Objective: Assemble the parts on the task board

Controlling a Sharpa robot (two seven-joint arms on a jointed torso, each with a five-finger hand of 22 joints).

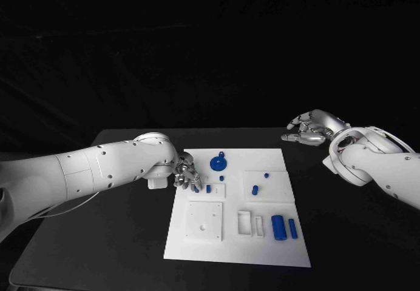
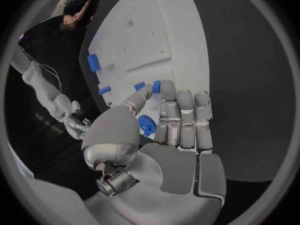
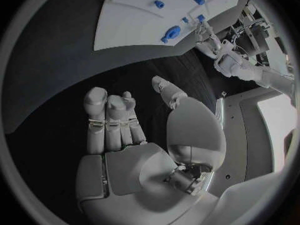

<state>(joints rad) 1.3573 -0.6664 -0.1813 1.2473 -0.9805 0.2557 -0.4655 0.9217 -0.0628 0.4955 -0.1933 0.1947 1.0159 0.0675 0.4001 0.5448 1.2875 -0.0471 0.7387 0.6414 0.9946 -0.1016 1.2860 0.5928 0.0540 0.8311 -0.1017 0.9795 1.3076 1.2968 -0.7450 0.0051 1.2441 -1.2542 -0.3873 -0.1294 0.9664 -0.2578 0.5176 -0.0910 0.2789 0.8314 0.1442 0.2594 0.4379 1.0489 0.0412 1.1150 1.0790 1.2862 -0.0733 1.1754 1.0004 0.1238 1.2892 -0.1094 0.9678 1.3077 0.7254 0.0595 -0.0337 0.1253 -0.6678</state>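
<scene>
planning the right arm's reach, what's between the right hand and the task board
Only bare black table. In the head view the right hand hovers past the far right corner of the task board, and the right wrist view shows the same dark stretch empty.

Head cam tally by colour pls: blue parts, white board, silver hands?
Blue parts: 8 (the two beside the left hand are hard to separate)
White task board: 1
Silver hands: 2 (left hand, right hand)
Total: 11
</scene>
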